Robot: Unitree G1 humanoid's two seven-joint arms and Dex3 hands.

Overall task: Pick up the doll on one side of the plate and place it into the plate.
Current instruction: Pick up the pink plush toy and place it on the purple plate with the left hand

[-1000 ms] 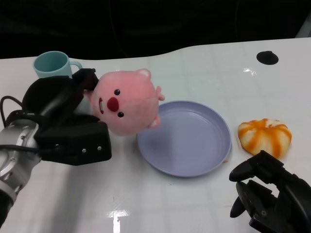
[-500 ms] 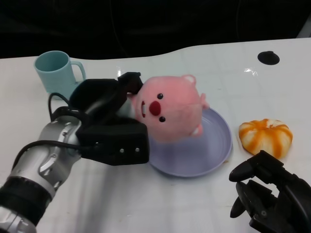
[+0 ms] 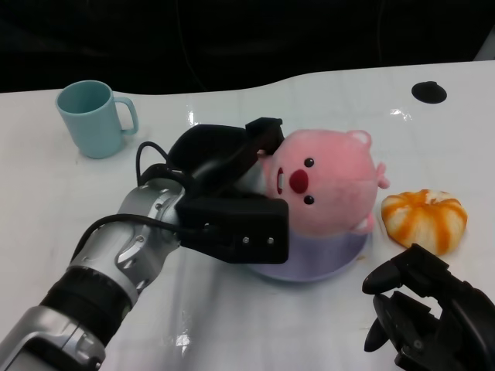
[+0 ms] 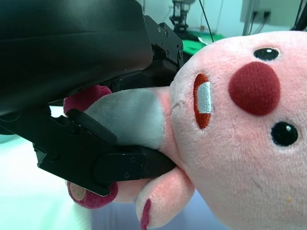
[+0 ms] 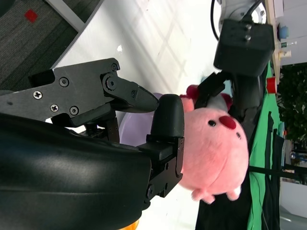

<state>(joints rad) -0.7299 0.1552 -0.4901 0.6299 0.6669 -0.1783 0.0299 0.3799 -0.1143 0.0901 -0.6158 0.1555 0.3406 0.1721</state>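
I have the doll held in my left hand, the fingers wrapped round its body from behind, and it now sits over the purple plate, which is mostly hidden beneath it. Whether the doll's underside already touches the plate I cannot tell from the head view; the left wrist view only shows a strip of pale purple below its foot.

To finish well, I would lower straight down until the plush settles, keeping it toward the plate's middle, since it leans out toward the orange pumpkin-like toy just beside the plate's right rim. Then I would spread the fingers slowly and draw the hand back the way it points, low and level (a soft toy tends to cling and roll).

My right hand hovers above the worktop near me, holding nothing, fingers loosely curled and apart. The teal mug stands well clear.
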